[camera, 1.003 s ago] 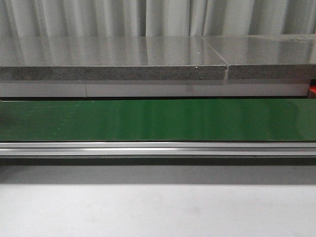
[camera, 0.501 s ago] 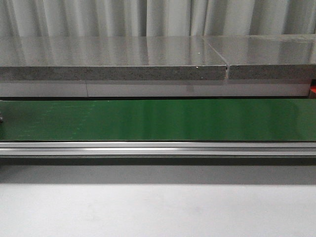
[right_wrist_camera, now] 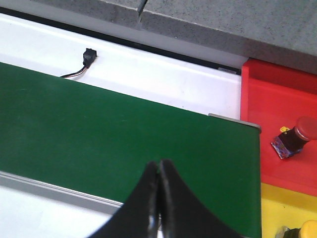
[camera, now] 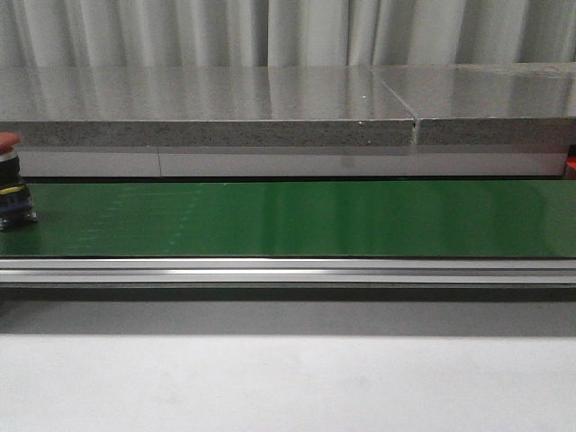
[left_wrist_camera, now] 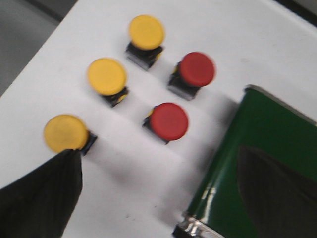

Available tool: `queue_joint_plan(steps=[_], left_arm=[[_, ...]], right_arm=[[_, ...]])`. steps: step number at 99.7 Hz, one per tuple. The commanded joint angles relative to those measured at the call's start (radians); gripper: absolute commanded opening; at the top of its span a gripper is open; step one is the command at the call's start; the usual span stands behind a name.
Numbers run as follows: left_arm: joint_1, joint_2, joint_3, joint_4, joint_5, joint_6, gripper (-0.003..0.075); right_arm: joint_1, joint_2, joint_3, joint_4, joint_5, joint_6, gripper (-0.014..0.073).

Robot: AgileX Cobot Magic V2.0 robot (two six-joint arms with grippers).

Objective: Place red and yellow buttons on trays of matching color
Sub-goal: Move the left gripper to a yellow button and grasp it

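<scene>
Front view gives me the long green conveyor belt (camera: 297, 219) running across below the grey stone-look counter (camera: 207, 108), with one red-capped push button (camera: 11, 180) standing on the belt at its far left edge. On my right wrist view I see the flat red plastic tray (right_wrist_camera: 277, 99) just past the belt's end holding a red mushroom button (right_wrist_camera: 295, 135), a yellow tray (right_wrist_camera: 285, 206) next to it, and the right gripper (right_wrist_camera: 158, 198) pinched closed on nothing. On the left wrist view three yellow round buttons (left_wrist_camera: 107, 77) and two red round buttons (left_wrist_camera: 169, 121) stand on the white surface (left_wrist_camera: 124, 188) beside the belt, the left gripper (left_wrist_camera: 163, 198) spread wide and empty.
</scene>
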Motion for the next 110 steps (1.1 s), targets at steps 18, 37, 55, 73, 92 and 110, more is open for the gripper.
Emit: queue_joint_plan(steps=[18, 37, 55, 73, 92, 110], left_arm=[[0.135, -0.047, 0.146, -0.009, -0.174, -0.026, 0.0622], [0.135, -0.017, 0.184, -0.009, -0.23, -0.026, 0.0622], [0.135, 0.04, 0.178, -0.003, -0.261, -0.026, 0.0622], [0.135, 0.107, 0.15, 0.006, -0.294, -0.026, 0.0622], [0.135, 0.196, 0.075, 0.009, -0.285, -0.026, 0.0622], [0.135, 0.271, 0.031, 0.009, -0.26, -0.026, 0.0622]], right_arm=[[0.001, -0.008, -0.024, 0.008, -0.066, -0.007, -0.0068], [0.001, -0.008, -0.024, 0.008, -0.066, -0.007, -0.0068], [0.001, -0.008, -0.024, 0.008, -0.066, -0.007, -0.0068], [0.001, -0.008, -0.024, 0.008, -0.066, -0.007, -0.0068], [0.001, -0.008, -0.024, 0.008, -0.066, -0.007, -0.0068], [0.001, -0.008, -0.024, 0.008, -0.066, -0.007, -0.0068]])
